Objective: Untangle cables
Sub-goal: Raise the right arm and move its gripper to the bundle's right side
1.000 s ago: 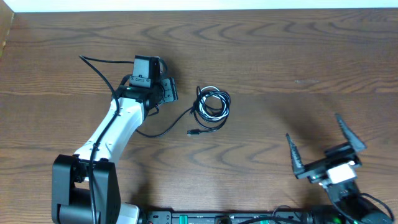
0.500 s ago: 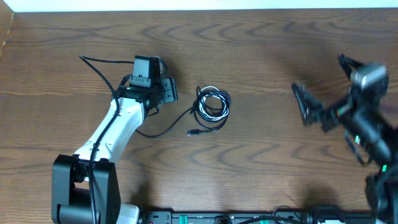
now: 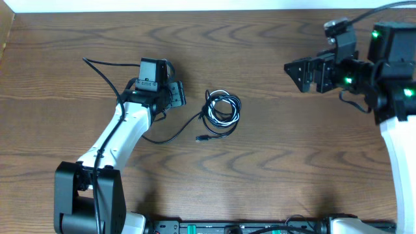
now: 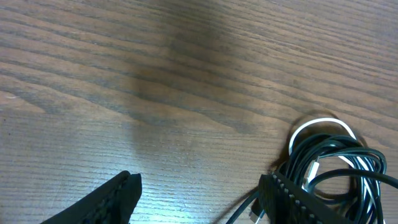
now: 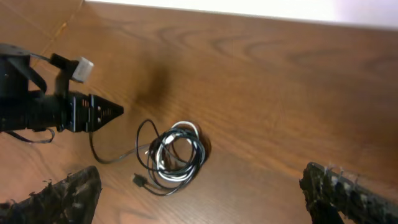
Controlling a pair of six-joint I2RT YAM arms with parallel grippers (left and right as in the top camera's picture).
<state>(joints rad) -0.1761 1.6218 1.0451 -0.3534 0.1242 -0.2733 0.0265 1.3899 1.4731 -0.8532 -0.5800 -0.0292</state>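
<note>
Left fingers (image 4: 115, 198) are spread wide and empty, hovering low over the bench (image 4: 124, 74). The cables (image 4: 336, 168) are just beside one tip, not between the two. Right fingers (image 5: 339, 186) are spread too, holding nothing, up high and well apart from the cables. The cables sit mid-bench as one tight bundle, black loops plus a white one, with a loose strand trailing off to a plug (image 3: 201, 138). Likely risk: pinching the whole bundle instead of one strand just drags it along and tightens the tangle.
</note>
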